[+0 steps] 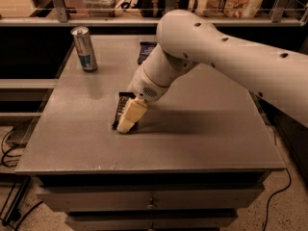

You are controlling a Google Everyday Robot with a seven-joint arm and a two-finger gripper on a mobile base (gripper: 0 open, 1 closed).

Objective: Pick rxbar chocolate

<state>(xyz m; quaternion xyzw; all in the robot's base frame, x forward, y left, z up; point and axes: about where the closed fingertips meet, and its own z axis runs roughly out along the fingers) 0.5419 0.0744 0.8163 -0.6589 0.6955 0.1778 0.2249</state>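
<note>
the gripper (127, 121) rests tip-down on the rxbar chocolate (121, 105), left of centre toward the table's (207, 143) front edge; whether it grips, i cannot tell.

Nothing could be read: the rxbar chocolate (121, 108) bore rows of white print too small to make out, and the can (84, 48) showed no legible brand. The gripper (128, 121) was at the bar's near end.

one camera | high, facing down over table (207, 143) | gripper (126, 122) left-centre
</note>
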